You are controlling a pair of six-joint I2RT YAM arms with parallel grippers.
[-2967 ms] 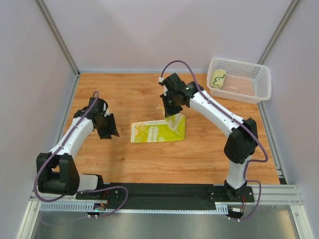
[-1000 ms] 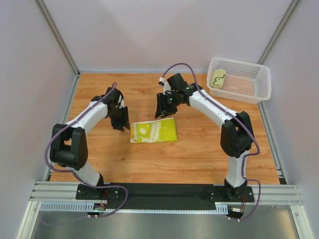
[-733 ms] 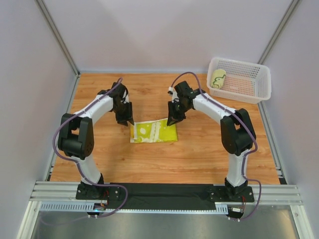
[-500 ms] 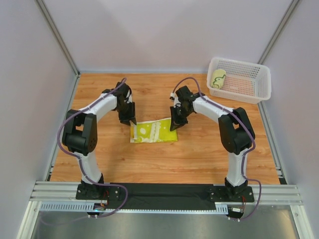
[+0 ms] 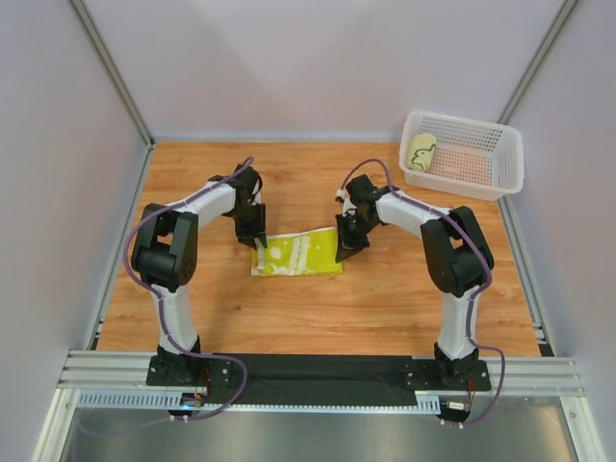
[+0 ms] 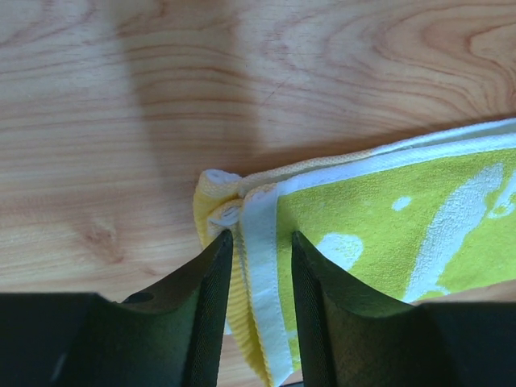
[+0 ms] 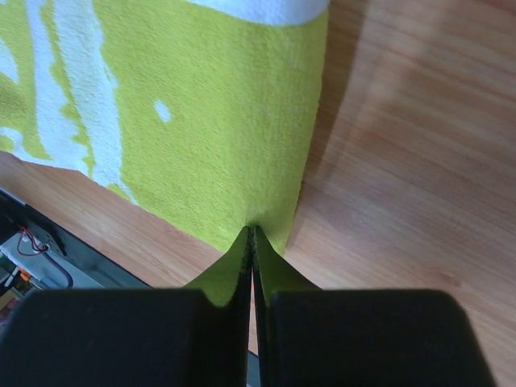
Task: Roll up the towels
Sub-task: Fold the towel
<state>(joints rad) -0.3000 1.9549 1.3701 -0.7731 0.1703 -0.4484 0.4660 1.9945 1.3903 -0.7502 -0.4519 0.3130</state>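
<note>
Folded towel (image 5: 296,254), right jaws shut at its edge; left jaws parted astride corner

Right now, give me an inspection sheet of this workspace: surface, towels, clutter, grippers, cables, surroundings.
Surface: wooden table, no damage seen.
Job's things: folded towel flat mid-table; rolled towel in the basket, far right.
Clutter: nothing seen.
Grippers: left gripper open, astride the folded towel's left end; right gripper shut at its right edge.
Cables: purple cable along each arm, off the towel.
Surroundings: plain walls on three sides.
</note>
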